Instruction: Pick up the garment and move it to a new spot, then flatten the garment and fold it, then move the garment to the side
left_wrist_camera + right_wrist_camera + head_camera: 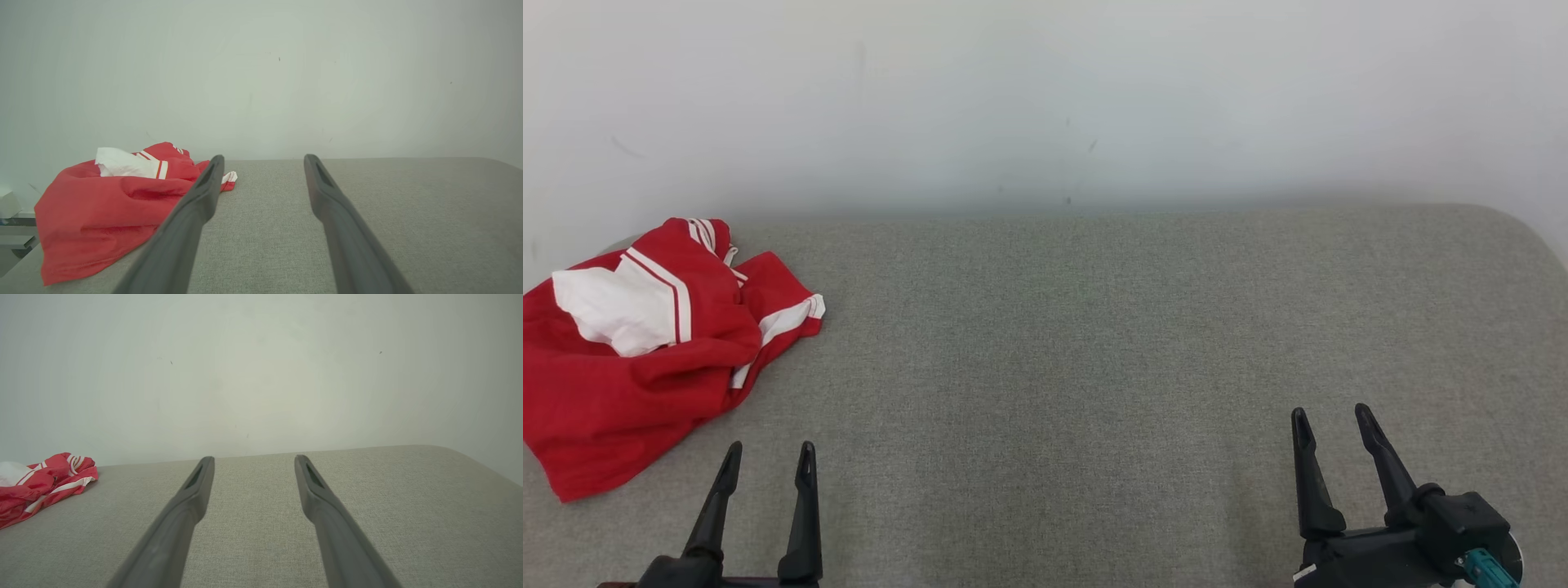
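— While both arms sit low at the near edge, my left pincer (pixel 771 449) has its two dark fingers spread wide with nothing between them. The right pincer (pixel 1331 412) is the same, gaping and holding nothing.

— And the garment?

— The garment (pixel 645 359) is red with white panels and stripes, crumpled in a heap at the far left of the tabletop (pixel 1094 367), up toward the wall (pixel 1045 98). Part of it runs off the left edge of my head view. It lies ahead and to the left of my left pincer, near but not touching, and well apart from the right one.

— Why that setup?

— My read is that it's dumped at the side so the broad grey middle can take the laying-out and folding. Both sets of fingers are open and point forward, ready to reach. Nothing of the task looks done. The pick-up comes first, and the left arm is the nearer one.

— Any containers?

— None I can call. There's a small white block (pixel 7 204) beyond the tabletop's left edge in the left wrist view, but too little of it shows to tell whether it holds anything. The garment lies loose on the grey fabric, inside nothing.
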Robot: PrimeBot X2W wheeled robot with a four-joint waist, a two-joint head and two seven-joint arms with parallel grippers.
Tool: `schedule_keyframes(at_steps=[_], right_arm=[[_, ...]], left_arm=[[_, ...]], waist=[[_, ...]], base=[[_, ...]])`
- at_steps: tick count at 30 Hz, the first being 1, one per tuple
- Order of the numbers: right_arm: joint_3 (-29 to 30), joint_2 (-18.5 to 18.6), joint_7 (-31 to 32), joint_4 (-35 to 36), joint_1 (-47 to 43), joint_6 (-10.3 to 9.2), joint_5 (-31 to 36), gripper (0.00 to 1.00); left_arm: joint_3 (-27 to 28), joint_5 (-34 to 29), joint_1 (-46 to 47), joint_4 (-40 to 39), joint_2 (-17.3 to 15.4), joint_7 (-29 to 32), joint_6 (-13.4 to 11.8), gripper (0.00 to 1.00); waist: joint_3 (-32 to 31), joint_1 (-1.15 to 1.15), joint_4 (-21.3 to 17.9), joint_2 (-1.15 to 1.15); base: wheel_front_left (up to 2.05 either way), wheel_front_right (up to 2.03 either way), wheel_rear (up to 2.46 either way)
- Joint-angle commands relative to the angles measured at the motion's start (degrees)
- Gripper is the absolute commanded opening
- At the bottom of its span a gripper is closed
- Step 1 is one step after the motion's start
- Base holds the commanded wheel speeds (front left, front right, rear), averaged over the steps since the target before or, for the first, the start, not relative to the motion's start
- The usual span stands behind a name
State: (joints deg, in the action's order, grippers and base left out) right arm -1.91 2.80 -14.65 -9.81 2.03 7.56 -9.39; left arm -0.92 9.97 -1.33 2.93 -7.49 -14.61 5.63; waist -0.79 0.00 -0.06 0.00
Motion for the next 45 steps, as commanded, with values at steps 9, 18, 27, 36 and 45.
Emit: schedule_keyframes(at_steps=[9,18,27,36,45], right_arm=[[0.41,0.14,-0.53,-0.23,-0.46,-0.14,-1.1,1.0],[0.42,0.14,-0.52,-0.42,-0.41,-0.14,-2.26,1.0],[0.39,0.14,-0.52,-0.66,-0.3,-0.14,-2.59,1.0],[0.65,0.13,-0.52,-0.78,-0.76,-0.14,-2.89,1.0],[0.31,0.14,-0.52,-1.35,-0.89,-0.14,-3.32,1.0]], left_arm=[[1.24,-1.42,-0.93,-0.02,0.89,-0.64,0.89,1.0],[1.97,-1.61,-0.6,0.45,1.35,-0.64,1.31,1.0],[2.24,-1.6,-0.33,0.87,1.59,-0.64,1.66,1.0],[2.07,-1.27,0.42,1.98,1.66,-0.64,1.9,1.0],[2.56,-1.65,1.22,3.47,1.09,-0.64,1.79,1.0]], waist=[[-0.03,0.0,0.04,0.0],[0.15,0.0,0.29,0.0],[0.16,0.0,0.41,0.0],[0.34,0.0,2.41,0.0],[0.58,0.0,7.72,0.0]], base=[[0.0,0.0,0.0],[0.0,0.0,0.0],[0.0,0.0,0.0],[0.0,0.0,0.0],[0.0,0.0,0.0]])
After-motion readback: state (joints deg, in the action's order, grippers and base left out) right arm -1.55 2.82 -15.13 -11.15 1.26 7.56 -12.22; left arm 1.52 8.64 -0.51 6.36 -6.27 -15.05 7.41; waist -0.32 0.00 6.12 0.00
